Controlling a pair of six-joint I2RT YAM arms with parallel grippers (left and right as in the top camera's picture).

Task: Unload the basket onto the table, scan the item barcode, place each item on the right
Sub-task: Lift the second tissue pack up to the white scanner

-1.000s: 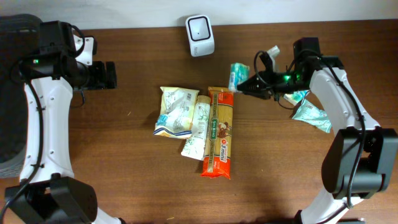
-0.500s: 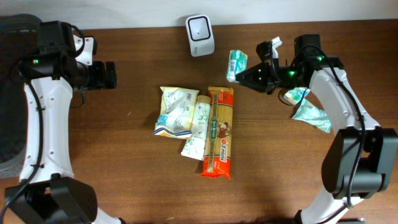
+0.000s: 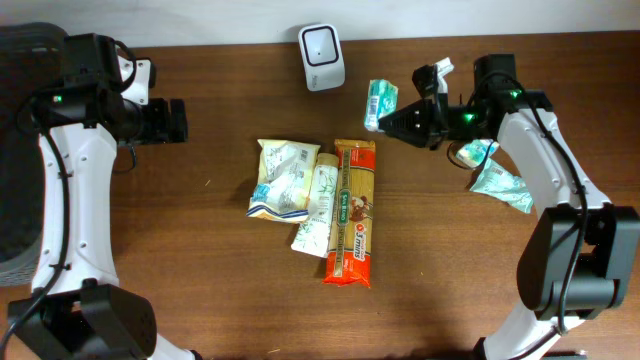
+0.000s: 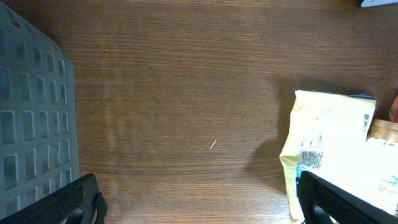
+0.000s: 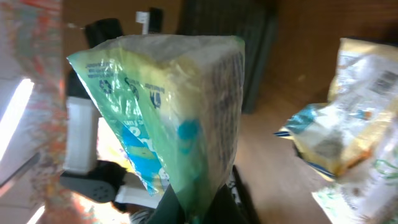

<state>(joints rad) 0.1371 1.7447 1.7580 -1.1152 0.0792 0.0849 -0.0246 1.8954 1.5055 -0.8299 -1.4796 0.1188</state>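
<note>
Left gripper point(image 3: 178, 120) hung with its fingers spread wide and nothing between them, over bare wood on the left of the table point(image 3: 200, 250). Mid-table, a yellow-white pouch point(image 3: 283, 178), a slim white pouch point(image 3: 317, 205) and a pasta pack point(image 3: 352, 212) lay side by side, with the white scanner point(image 3: 322, 43) behind them. Just right of the scanner, the green packet point(image 3: 380, 102) was pinched in the right gripper point(image 3: 390, 120), whose fingers were pressed together on it. More green packets point(image 3: 503, 187) lay beneath that arm.

We find the scanner point(image 3: 322, 57) at the table's point(image 3: 200, 260) far edge, the packet point(image 3: 381, 100) in the right gripper point(image 3: 390, 120) just right of it. Mid-table (side by side, touching): bag point(image 3: 283, 178) left, pouch point(image 3: 318, 205) between, pasta point(image 3: 352, 212) right.
</note>
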